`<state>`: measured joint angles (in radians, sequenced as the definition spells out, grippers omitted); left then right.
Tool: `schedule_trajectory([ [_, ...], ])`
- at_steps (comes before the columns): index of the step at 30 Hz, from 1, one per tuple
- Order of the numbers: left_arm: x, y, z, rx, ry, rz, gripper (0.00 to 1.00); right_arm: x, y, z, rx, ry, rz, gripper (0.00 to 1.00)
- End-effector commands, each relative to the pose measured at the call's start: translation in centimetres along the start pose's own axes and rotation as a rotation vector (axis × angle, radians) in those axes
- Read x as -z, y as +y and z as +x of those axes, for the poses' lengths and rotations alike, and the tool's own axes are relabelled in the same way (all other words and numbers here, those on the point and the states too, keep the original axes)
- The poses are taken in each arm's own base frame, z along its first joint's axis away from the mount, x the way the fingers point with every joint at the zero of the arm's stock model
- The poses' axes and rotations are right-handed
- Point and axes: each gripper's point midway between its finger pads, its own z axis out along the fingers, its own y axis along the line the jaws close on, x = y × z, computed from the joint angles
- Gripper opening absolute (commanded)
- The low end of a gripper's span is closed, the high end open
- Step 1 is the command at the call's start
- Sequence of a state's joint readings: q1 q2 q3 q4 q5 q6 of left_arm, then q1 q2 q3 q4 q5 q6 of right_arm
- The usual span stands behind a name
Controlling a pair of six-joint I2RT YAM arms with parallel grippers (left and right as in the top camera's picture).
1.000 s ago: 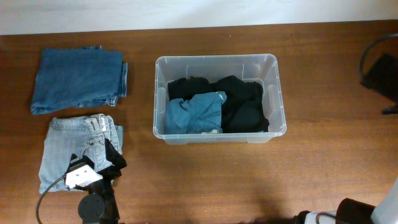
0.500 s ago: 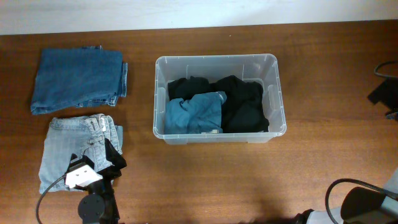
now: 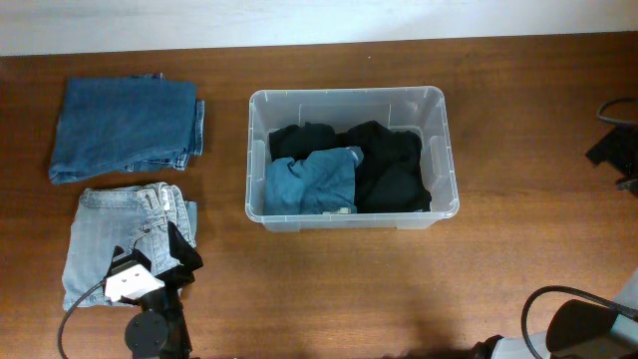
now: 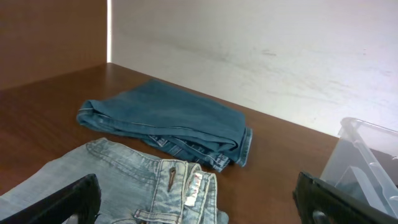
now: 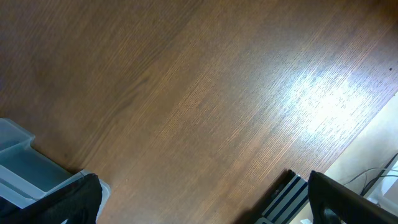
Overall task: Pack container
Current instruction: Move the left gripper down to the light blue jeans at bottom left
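Note:
The clear plastic container (image 3: 344, 95) stands at the table's middle. It holds black clothes (image 3: 389, 165) and a teal garment (image 3: 314, 181). Folded dark blue jeans (image 3: 125, 128) lie at the far left, with folded light blue jeans (image 3: 120, 239) in front of them. My left gripper (image 3: 179, 256) hovers open and empty over the light jeans' right edge. In the left wrist view the left gripper (image 4: 199, 208) has its jaws wide apart above the light jeans (image 4: 124, 180). My right gripper (image 5: 205, 211) is open and empty, high over bare wood, with the container's corner (image 5: 25, 171) at the lower left.
The dark jeans (image 4: 168, 121) and the container's corner (image 4: 367, 162) show in the left wrist view. A white wall runs behind the table. Dark parts of the right arm (image 3: 618, 150) sit at the right edge, and its base (image 3: 578, 334) is at the bottom right.
The right arm drew back toward the right edge and the lower right corner a second ago, then stayed still. The left arm and the clothes have not moved.

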<state>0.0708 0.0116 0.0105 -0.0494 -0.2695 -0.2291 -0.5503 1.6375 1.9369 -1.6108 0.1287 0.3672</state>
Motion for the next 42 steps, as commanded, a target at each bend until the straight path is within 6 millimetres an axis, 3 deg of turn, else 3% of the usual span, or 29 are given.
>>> schedule_trajectory([
  [1, 0.1, -1.2, -0.3, 0.008, -0.007, 0.073, 0.99, 0.1, -0.1, 0.1, -0.018, -0.002, -0.008, 0.99],
  [2, 0.1, -1.5, -0.8, 0.014, -0.029, 0.084, 0.99, 0.1, -0.1, 0.1, -0.018, -0.002, -0.008, 0.99],
  [6, 1.8, -4.1, -7.5, 0.045, -0.189, 0.207, 0.99, 0.1, -0.1, 0.1, -0.018, -0.002, -0.008, 0.99],
  [13, 4.3, -5.5, -16.3, -0.009, -0.290, 0.222, 0.99, 0.1, -0.1, 0.1, -0.018, -0.002, -0.008, 0.98],
  [15, 4.3, -5.6, -18.9, -0.077, -0.236, 0.174, 0.99, 0.1, -0.1, 0.1, -0.018, -0.002, -0.008, 0.99],
  [24, 0.1, -2.2, -21.4, -0.328, 0.317, -0.184, 0.99, 0.1, -0.1, 0.1, -0.018, -0.002, -0.008, 0.99],
  [29, -3.1, 0.5, -19.6, -0.347, 0.497, -0.301, 0.99, 0.1, -0.1, 0.1, -0.018, -0.002, -0.008, 0.98],
  [33, -6.6, 3.0, -15.4, -0.276, 0.670, -0.307, 0.99, 0.1, -0.1, 0.1, -0.018, -0.002, -0.008, 0.99],
  [36, -8.6, 6.5, -11.7, -0.190, 0.810, -0.343, 0.99, 0.1, -0.1, 0.1, -0.018, -0.002, -0.008, 0.98],
  [38, -9.1, 9.7, -8.7, -0.141, 0.926, -0.407, 0.99, 0.1, -0.1, 0.1, -0.018, -0.002, -0.008, 0.98],
  [42, -10.2, 13.0, -5.0, -0.102, 1.043, -0.458, 0.99, 0.1, -0.1, 0.1, -0.018, -0.002, -0.008, 0.99],
])
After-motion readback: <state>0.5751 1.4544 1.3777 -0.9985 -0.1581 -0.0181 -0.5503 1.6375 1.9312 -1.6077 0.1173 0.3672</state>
